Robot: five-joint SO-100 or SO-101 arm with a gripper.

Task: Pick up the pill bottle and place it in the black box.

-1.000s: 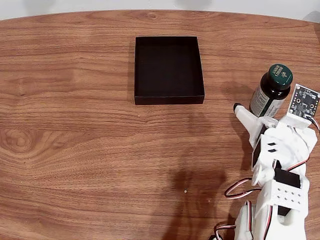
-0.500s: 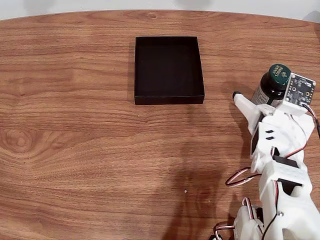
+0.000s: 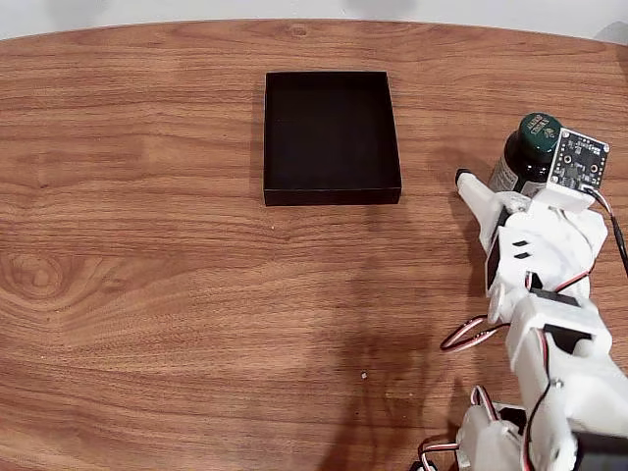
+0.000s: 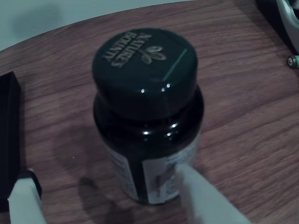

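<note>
The pill bottle (image 3: 526, 155), dark glass with a dark green cap and a white label, stands upright at the right of the wooden table in the fixed view. My white gripper (image 3: 504, 183) is open and straddles its base. In the wrist view the bottle (image 4: 147, 116) sits between my fingers: the right finger (image 4: 201, 196) lies against its label, while the left finger (image 4: 23, 196) stands well apart from it. The black box (image 3: 332, 137) lies empty up and to the left of the bottle, and its corner (image 4: 9, 135) shows at the wrist view's left edge.
The table's curved far edge (image 3: 314, 22) runs along the top of the fixed view. In the wrist view a small green-tipped cylinder (image 4: 292, 60) and a dark object (image 4: 275, 14) lie at the top right. Bare wood (image 3: 177, 294) spreads left of the arm.
The arm has pushed forward, away from the table's near edge, so the fingers now reach alongside the bottle. The bottle looks shifted slightly up in the view. The box has not moved.
</note>
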